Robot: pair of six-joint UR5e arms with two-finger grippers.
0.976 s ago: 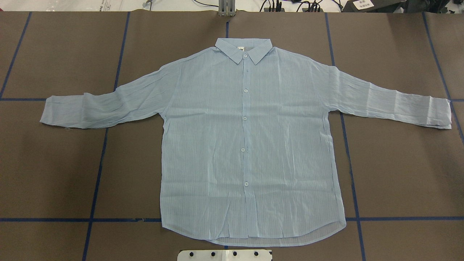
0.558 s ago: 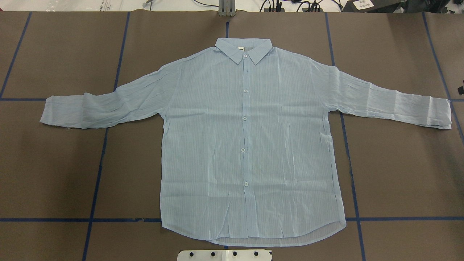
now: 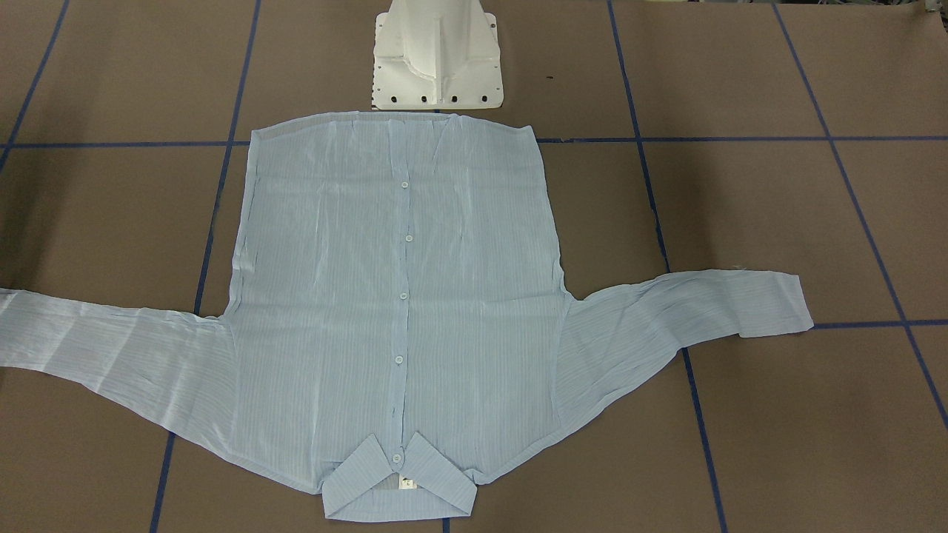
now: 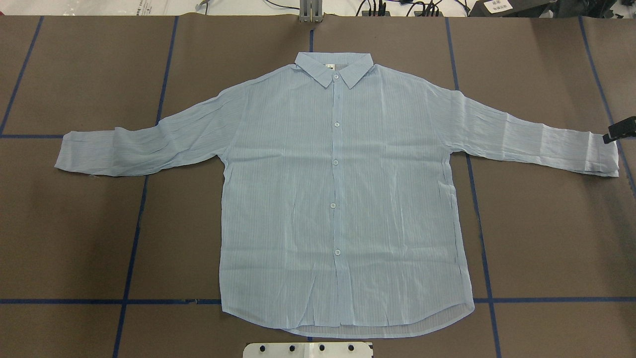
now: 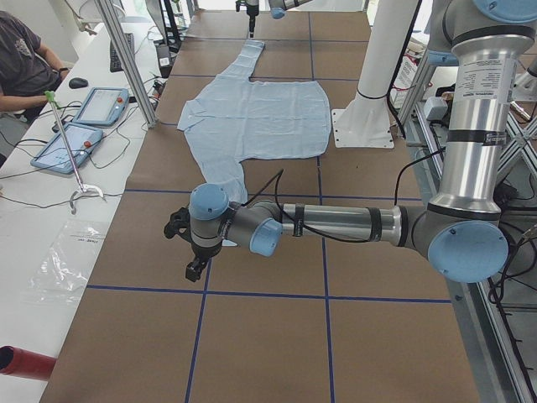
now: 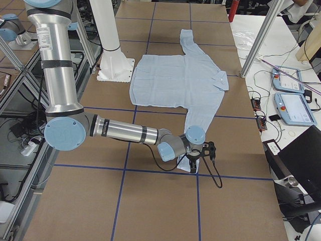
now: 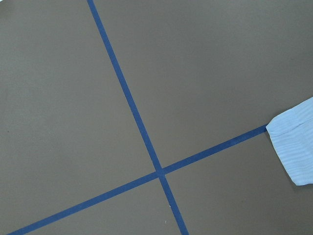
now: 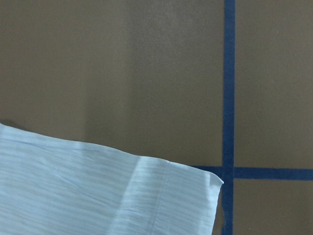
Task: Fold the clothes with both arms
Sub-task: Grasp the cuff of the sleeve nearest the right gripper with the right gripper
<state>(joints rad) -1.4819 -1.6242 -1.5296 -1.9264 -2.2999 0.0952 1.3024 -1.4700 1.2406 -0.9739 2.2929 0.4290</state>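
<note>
Shirt [image 4: 338,199] fabric nearest each gripper was a cuff. The right gripper [image 4: 620,131] hung at the outer edge of the cuff [image 8: 146,196] on the robot's right, and whether its jaws were apart could not be told. The left gripper [image 5: 194,269], equally unreadable, hovered over bare table [image 4: 74,223] near the other cuff [image 7: 296,147]. Beyond them the garment lay flat, buttoned and front up, with its sleeves spread. Its hem lay just beside the white base block [image 4: 308,349].

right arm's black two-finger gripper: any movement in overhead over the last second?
Yes. The right gripper has come in from the view's right edge, moving leftward to the blue tape line at the cuff of the pale blue striped shirt.
</note>
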